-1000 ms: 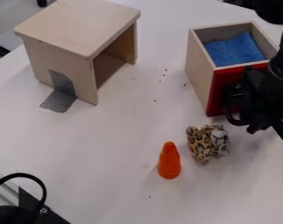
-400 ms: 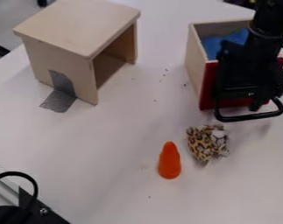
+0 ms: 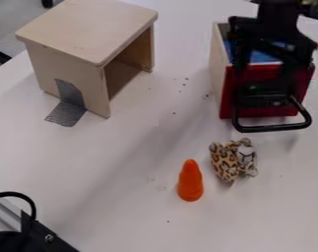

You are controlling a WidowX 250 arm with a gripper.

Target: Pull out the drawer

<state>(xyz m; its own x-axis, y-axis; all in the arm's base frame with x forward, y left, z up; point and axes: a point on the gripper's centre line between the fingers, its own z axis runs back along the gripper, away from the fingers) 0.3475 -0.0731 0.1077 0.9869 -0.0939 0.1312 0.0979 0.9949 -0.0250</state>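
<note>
The open-topped drawer with pale wooden side and red front is standing on the white table, at the right of the view. It is resting completely outside the pale wooden box-like cabinet, well apart from it. A piece of blue cloth is lying inside the drawer. The black two-finger gripper is hanging down over the drawer, and it is covering a part of the cloth and of the red front. Whether it is holding something or is standing apart, I cannot tell, because its dark parts are overlapping with the black U-shaped cable at the arm's wrist. The curved lower part of this cable is showing below the gripper.

The cabinet is standing upright at the upper left, and its open side is facing to the right. A strip of silver-grey tape is running down its lower wall and onto the table. Small dark specks are lying on the table between the cabinet and the drawer. Below the drawer, a small leopard-patterned plush toy is lying, and near it, toward the lower left, an orange cone-shaped object is resting. In the lower left corner, a black curved cable is rising over a black device.
</note>
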